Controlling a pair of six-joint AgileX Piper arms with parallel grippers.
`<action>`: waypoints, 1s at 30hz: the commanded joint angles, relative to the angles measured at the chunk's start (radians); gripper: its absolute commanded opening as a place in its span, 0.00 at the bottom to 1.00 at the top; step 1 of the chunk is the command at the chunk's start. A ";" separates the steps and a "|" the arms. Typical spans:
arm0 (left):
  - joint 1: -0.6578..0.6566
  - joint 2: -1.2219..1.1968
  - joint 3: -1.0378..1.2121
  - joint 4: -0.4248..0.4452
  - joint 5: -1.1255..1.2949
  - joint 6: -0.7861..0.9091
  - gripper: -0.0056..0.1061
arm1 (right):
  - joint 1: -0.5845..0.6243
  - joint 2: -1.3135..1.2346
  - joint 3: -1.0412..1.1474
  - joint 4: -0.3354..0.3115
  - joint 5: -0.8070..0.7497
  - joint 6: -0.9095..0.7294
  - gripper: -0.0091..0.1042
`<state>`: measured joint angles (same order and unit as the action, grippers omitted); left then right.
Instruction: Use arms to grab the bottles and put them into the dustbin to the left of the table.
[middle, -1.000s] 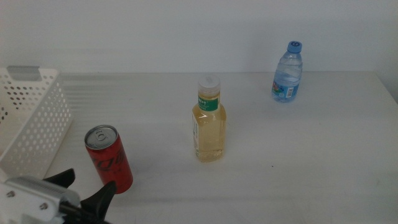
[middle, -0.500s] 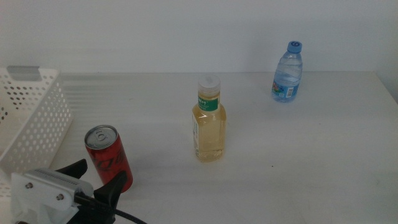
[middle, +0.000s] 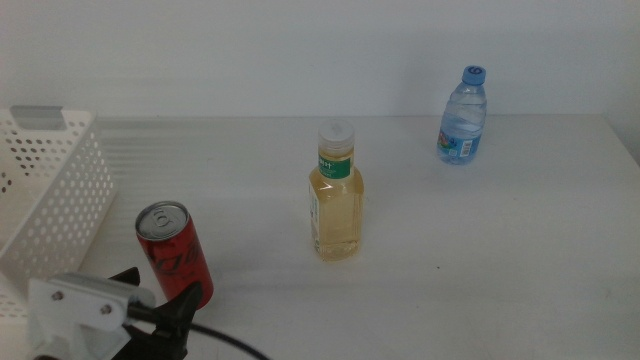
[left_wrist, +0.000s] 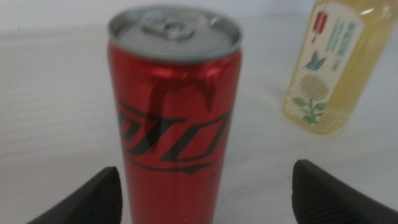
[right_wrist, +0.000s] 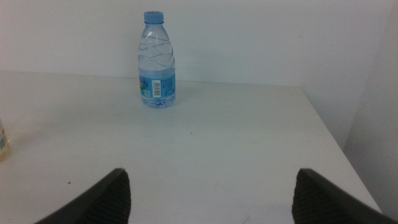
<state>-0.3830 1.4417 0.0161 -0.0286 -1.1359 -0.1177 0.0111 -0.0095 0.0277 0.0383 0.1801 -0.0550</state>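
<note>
A red soda can (middle: 175, 255) stands upright at the front left of the white table (middle: 480, 250). My left gripper (middle: 156, 290) is open, at the can's near side, with its jaws reaching to either side of the can. In the left wrist view the can (left_wrist: 174, 112) fills the middle between the spread jaws of the left gripper (left_wrist: 206, 169). The yellow-liquid bottle (middle: 336, 205) stands at the table's middle, also in the left wrist view (left_wrist: 329, 68). The blue-capped water bottle (middle: 463, 118) stands far right. My right gripper (right_wrist: 211, 177) is open and empty, facing the water bottle (right_wrist: 157, 62) from a distance.
The white perforated dustbin (middle: 45, 190) stands at the left edge, just beyond the can. The table's right edge (right_wrist: 336, 143) shows in the right wrist view. The right arm is out of the middle view.
My left gripper has come forward and to the right, so its open jaws now reach around the can. The can and both bottles have not moved.
</note>
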 joint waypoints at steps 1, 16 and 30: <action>-0.003 0.013 -0.033 -0.021 -0.180 -0.028 0.86 | -0.006 -0.028 -0.007 -0.006 -0.074 -0.005 0.68; -0.002 0.142 -0.146 -0.073 -0.180 -0.028 0.86 | -0.006 -0.028 -0.007 -0.006 -0.074 -0.005 0.68; -0.002 0.216 -0.236 -0.077 -0.180 0.073 0.86 | -0.006 -0.028 -0.007 -0.006 -0.074 -0.005 0.68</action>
<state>-0.3830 1.6824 -0.2000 -0.1025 -1.1365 -0.0528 0.0111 -0.0095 0.0277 0.0383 0.1801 -0.0550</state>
